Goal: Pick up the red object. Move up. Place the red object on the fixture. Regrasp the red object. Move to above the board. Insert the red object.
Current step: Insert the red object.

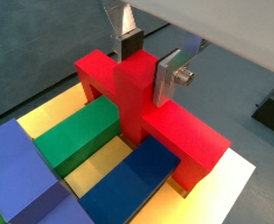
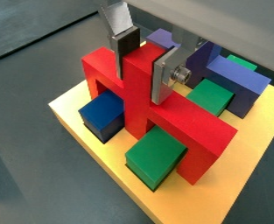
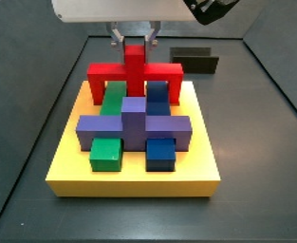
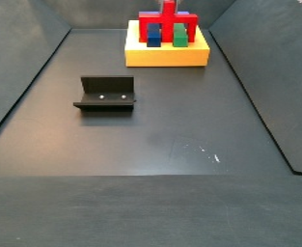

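The gripper (image 1: 149,54) is down over the board (image 3: 136,177), its two silver fingers (image 2: 163,77) clamped on the upright stem of the red object (image 1: 139,96). Below the fingers, the red crossbar stands near the board's edge with its legs reaching down to the yellow surface; whether they are fully seated I cannot tell. Just under the gripper, a green block (image 2: 154,157) and a blue block (image 2: 104,114) lie on either side of the stem, each passing beneath the crossbar. Beyond them sits a purple block (image 3: 133,123). The fixture (image 4: 107,94) stands on the grey floor well apart from the gripper, with nothing in it.
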Robot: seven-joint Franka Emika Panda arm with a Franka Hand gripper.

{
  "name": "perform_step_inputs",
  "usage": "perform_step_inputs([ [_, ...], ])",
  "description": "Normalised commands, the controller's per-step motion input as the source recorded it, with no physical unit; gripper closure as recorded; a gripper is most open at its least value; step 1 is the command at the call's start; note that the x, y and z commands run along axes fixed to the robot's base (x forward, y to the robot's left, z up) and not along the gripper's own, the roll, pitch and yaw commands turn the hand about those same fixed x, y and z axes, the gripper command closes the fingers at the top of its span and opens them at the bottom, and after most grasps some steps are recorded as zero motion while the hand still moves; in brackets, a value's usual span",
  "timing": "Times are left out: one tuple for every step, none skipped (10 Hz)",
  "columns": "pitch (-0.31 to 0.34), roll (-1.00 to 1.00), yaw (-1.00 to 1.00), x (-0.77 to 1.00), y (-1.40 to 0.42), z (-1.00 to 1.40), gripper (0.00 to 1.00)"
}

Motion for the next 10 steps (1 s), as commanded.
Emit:
perform_step_inputs([
  [-0.084,-0.10,0.00,-0.01,-0.16,-0.05,1.00],
  [-0.067,-0.09,0.00,-0.01,-0.16,-0.04,1.00],
  [-0.053,-0.09,0.00,0.00,-0.07,-0.11,1.00],
  [-0.024,-0.03,0.06,0.00,0.00,-0.23,1.00],
  [0.000,0.00,0.08,-0.02,0.10,-0.25,1.00],
  [0.000,0.00,0.08,0.00,0.09,-0.44,1.00],
  [-0.030,-0.07,0.00,0.01,0.10,-0.78,1.00],
  [-0.117,-0.13,0.00,0.00,0.09,-0.83,1.00],
  [-0.097,-0.07,0.00,0.00,0.01,-0.55,1.00],
  [0.000,0.00,0.00,0.00,0.00,0.00,1.00],
])
